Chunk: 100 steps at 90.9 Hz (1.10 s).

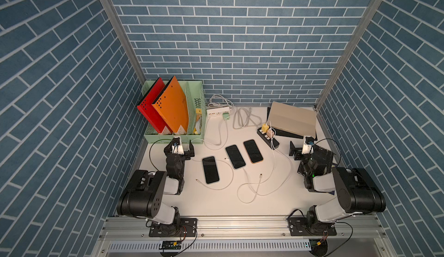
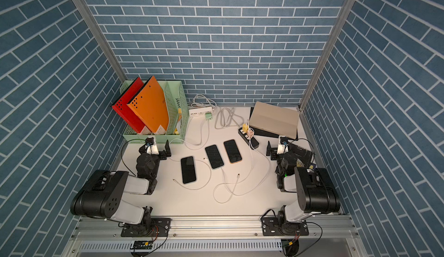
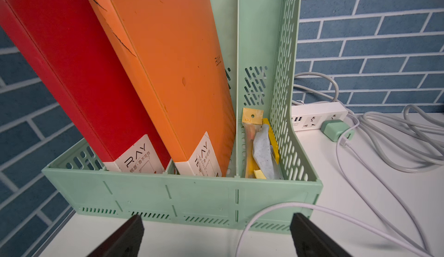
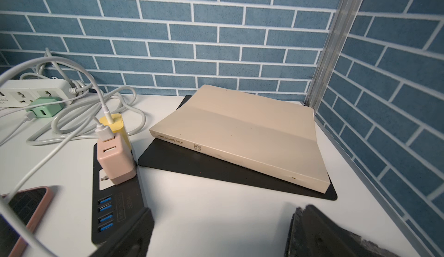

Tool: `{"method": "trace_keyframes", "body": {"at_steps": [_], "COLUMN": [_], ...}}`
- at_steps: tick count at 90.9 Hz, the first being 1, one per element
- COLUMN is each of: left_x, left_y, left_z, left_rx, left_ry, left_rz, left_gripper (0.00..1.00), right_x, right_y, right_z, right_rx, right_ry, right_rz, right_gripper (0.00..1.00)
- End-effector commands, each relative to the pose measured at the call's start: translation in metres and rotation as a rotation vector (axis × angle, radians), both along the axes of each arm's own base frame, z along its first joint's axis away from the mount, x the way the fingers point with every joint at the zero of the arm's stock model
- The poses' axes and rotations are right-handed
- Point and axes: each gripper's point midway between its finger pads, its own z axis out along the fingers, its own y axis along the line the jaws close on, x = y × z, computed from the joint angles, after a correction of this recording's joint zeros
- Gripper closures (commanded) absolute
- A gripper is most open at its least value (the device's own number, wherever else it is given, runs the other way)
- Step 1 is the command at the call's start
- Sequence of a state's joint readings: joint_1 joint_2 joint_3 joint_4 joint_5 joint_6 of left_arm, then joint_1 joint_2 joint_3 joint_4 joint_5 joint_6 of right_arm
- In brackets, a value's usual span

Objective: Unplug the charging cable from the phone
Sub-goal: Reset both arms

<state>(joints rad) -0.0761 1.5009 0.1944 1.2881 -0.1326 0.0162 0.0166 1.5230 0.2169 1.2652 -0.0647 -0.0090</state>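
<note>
Far-left corner of the desk (image 1: pixel 216 203) had a green file organizer (image 1: pixel 168 139) with a red folder (image 1: pixel 149 106) and an orange folder (image 1: pixel 171 104) leaning in it. The left tool (image 1: pixel 181 144) sat just in front of that, jaws wide apart, gripping nothing. At the far edge was a white power strip (image 1: pixel 217 111) with a green charger (image 1: pixel 225 116) plugged in. Mid-desk, three phones lay in a slanted row: left phone (image 1: pixel 210 169), middle phone (image 1: pixel 235 156), right phone (image 1: pixel 253 151). The charging cable (image 1: pixel 245 175) met the near end of the middle phone and looked plugged in. Next came a black power strip (image 1: pixel 268 136), then a beige folder (image 1: pixel 292 118) in the far-right corner. The right tool (image 1: pixel 302 145) hung near the right edge, jaws apart too, empty, well clear of the phones.
</note>
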Motion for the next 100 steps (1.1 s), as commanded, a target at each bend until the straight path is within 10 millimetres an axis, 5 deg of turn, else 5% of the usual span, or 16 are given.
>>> {"method": "trace_keyframes", "body": {"at_steps": [1, 30, 39, 47, 55, 66, 100], "left_x": [0.002, 0.003, 0.002, 0.001, 0.000, 0.000, 0.000], "left_y": [0.006, 0.006, 0.007, 0.011, 0.016, 0.016, 0.015], "left_z": [-0.001, -0.001, 0.000, -0.001, 0.000, 0.000, 0.000], "left_rx": [-0.012, -0.012, -0.011, -0.017, -0.027, -0.026, -0.025], "left_ry": [0.008, 0.007, 0.005, 0.002, -0.002, -0.002, -0.001], "left_rz": [0.032, 0.031, 0.032, 0.058, 0.086, 0.087, 0.085], "left_gripper": [0.00, 0.00, 0.00, 0.00, 0.00, 0.00, 0.00], "right_x": [-0.001, -0.001, -0.012, -0.018, -0.017, -0.013, -0.013], "right_y": [0.000, 0.000, 0.031, 0.037, 0.034, 0.004, 0.007], "right_z": [0.004, 0.004, 0.007, 0.009, 0.009, 0.011, 0.011], "right_rx": [-0.023, -0.023, -0.050, -0.058, -0.059, -0.001, -0.008], "right_ry": [-0.025, -0.025, -0.058, -0.075, -0.074, -0.077, -0.077], "right_rz": [0.006, 0.006, 0.209, 0.260, 0.241, 0.060, 0.079], "right_gripper": [0.00, 0.00, 0.01, 0.00, 0.00, 0.01, 0.00]}}
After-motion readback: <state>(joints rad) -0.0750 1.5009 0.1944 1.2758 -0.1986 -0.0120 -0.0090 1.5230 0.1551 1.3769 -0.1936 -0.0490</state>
